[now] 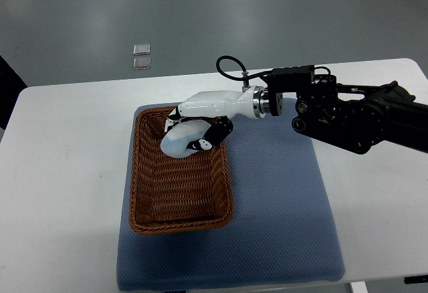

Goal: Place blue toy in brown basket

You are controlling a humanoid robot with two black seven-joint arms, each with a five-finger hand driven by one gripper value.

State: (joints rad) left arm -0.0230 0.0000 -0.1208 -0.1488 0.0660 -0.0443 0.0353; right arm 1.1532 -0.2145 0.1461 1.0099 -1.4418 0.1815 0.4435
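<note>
A pale blue rounded toy [178,142] hangs over the far end of the brown wicker basket [144,192], just above its floor. My right hand [199,127], white with black fingertips, reaches in from the right and is curled around the toy from above. The black right arm [354,116] stretches across the table's far right. The basket is oblong, lies on a blue mat [281,199], and holds nothing else that I can see. No left arm shows.
The blue mat covers the middle of a white table [60,172]. A black cable [231,65] loops above the wrist. Two small clear packets [141,56] lie on the grey floor beyond the table's far edge.
</note>
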